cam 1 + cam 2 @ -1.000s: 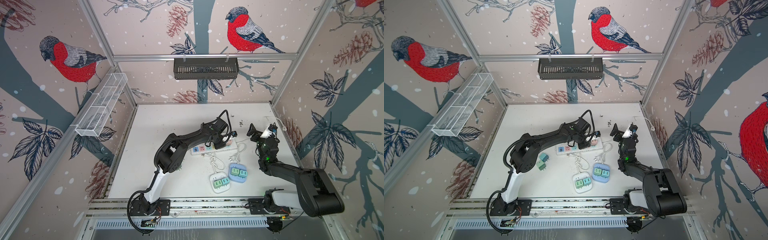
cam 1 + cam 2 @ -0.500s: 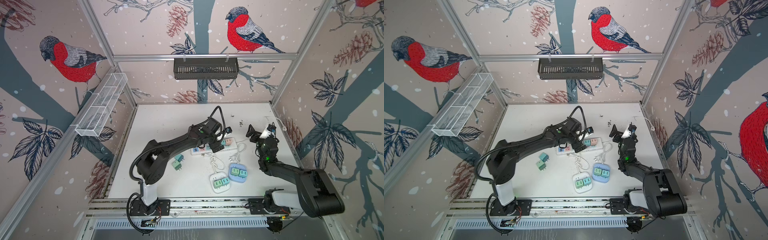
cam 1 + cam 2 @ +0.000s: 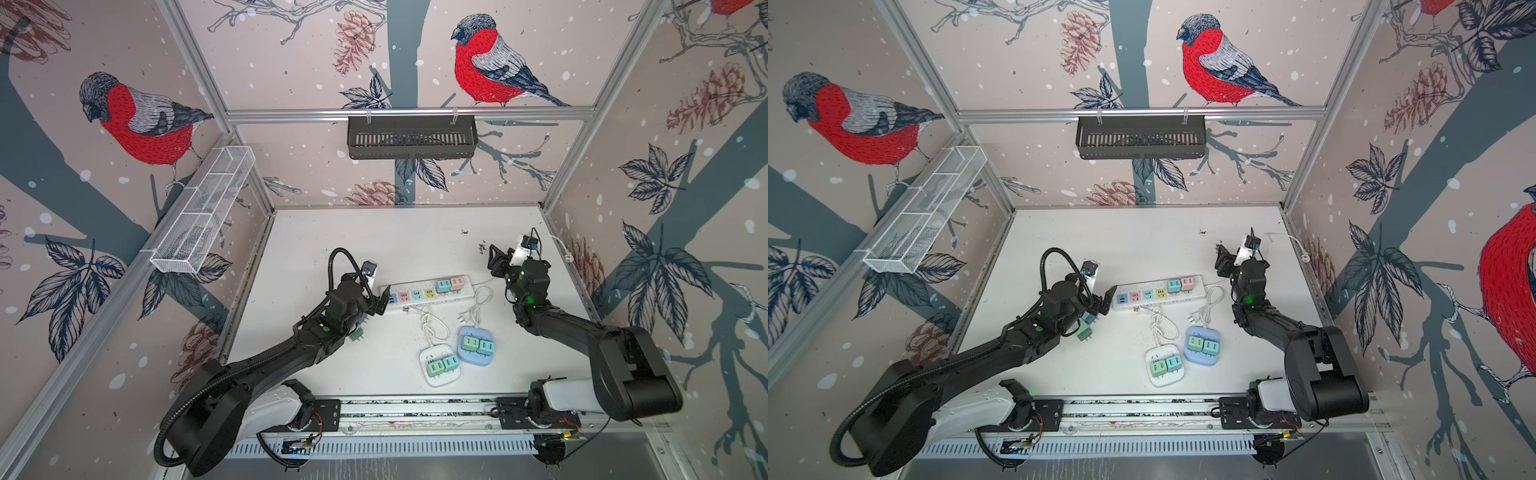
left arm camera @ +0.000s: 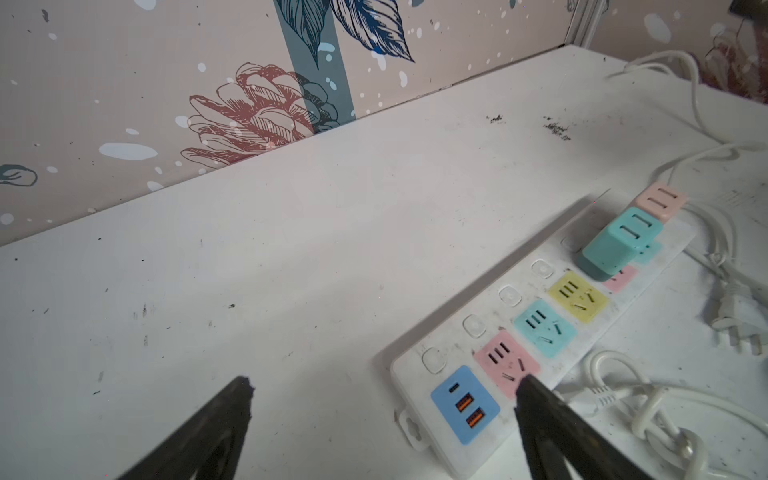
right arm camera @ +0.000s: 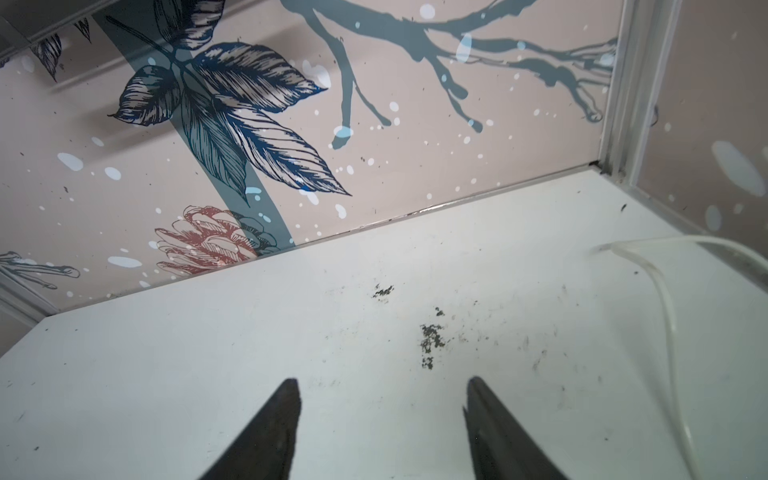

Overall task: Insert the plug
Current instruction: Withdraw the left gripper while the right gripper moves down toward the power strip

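Observation:
A white power strip (image 3: 409, 287) (image 4: 490, 309) lies across the middle of the table. A teal plug (image 3: 443, 286) (image 4: 615, 245) and a pink plug (image 3: 456, 283) (image 4: 660, 201) stand in its right-hand sockets. My left gripper (image 3: 380, 303) (image 4: 384, 384) is open and empty at the strip's left end, one fingertip (image 4: 525, 384) by the blue USB socket. Two loose plugs, one green (image 3: 356, 333) and one teal (image 3: 1088, 318), lie on the table partly under my left arm. My right gripper (image 3: 496, 259) (image 5: 383, 383) hangs open over bare table at the back right, holding nothing.
A white socket pad (image 3: 451, 378) and a blue one (image 3: 465, 357), each with two plugs in it, lie in front of the strip. Coiled white cables (image 3: 432, 324) sit between them and the strip. Another white cable (image 5: 665, 291) runs along the right wall.
My left gripper has opened and drawn back from the right part of the strip to its left end. The right arm has barely moved.

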### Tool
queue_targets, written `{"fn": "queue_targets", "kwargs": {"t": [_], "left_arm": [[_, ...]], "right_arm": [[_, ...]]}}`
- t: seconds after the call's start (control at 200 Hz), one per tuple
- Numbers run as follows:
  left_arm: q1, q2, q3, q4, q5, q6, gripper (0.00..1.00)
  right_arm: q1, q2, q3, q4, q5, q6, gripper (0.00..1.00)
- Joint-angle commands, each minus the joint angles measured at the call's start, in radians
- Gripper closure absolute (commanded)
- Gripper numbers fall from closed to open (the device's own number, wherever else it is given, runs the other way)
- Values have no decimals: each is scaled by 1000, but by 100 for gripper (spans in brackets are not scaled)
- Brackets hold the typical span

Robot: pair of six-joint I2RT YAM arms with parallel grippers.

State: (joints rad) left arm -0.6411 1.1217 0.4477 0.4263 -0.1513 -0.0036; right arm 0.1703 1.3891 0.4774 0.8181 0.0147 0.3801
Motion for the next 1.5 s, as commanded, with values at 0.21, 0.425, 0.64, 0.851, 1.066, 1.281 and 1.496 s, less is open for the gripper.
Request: {"fn": "queue_targets", "kwargs": {"t": [0.21, 0.425, 0.64, 0.851, 1.066, 1.281, 1.496], "left_arm": [[4, 32, 54, 120, 79, -55, 2], [4, 43, 58, 114, 18, -89, 2], [4, 31, 49, 122, 0, -80, 2], [4, 41, 57, 116, -5, -74, 2], [4, 36, 60, 115, 14, -79, 2], [4, 23, 57, 111, 6, -76, 2], [4, 23, 58, 109, -1, -73, 2]], "right_arm": [[166, 85, 81, -180, 34, 34, 52], [259, 129, 84, -201, 109, 40, 54], [341, 130, 85, -223, 193, 52, 52], [405, 173, 49, -209, 330, 45, 48], [422, 255, 95, -245, 342, 32, 47], [454, 145, 63, -238, 396, 14, 43], [457, 18, 25, -255, 408, -12, 40]]}}
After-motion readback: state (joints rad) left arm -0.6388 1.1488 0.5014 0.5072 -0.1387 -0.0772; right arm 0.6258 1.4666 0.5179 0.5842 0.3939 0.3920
